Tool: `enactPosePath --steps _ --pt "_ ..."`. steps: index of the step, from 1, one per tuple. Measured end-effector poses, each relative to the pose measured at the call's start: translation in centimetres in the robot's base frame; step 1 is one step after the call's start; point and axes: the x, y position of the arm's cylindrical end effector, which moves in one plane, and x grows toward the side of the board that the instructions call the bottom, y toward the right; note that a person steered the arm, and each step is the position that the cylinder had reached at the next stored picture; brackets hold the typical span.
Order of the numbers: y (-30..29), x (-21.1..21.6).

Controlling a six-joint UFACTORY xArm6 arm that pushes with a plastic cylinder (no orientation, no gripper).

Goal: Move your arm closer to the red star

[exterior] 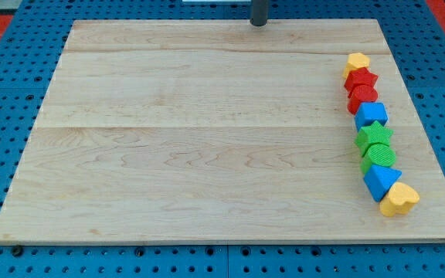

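Observation:
The red star [360, 79] lies near the view's right edge, second from the top in a column of blocks. Above it touches a yellow block [357, 61]. Below it sits a red block [363, 97] of rounded shape. My tip [259, 24] is at the view's top, just right of centre, at the far edge of the wooden board [191, 131]. It stands well to the left of and above the red star, touching no block.
The column continues downward with a blue block [371, 115], a green star [374, 135], a green round block [380, 156], a blue triangle [380, 181] and a yellow heart [399, 199]. A blue pegboard [6, 116] surrounds the board.

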Motion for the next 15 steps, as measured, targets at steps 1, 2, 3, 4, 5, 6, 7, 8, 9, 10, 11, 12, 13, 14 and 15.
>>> enactPosePath --steps 1,2,3,4,5,6,7,8,9,10,11,12,13,14,15 --pt "0.1 0.0" --pt "0.1 0.0" --pt "0.2 0.0" --pt "2.7 -0.1" --pt "3.6 -0.1" --pt "4.5 0.0" --pt "6.7 -0.1" --pt "7.6 -0.1" --pt "8.4 0.0" --pt "11.8 -0.1" --pt "16.2 3.0" --pt "22.2 7.9" --pt "26.3 12.2" --pt "26.3 15.3" --pt "26.3 17.1"
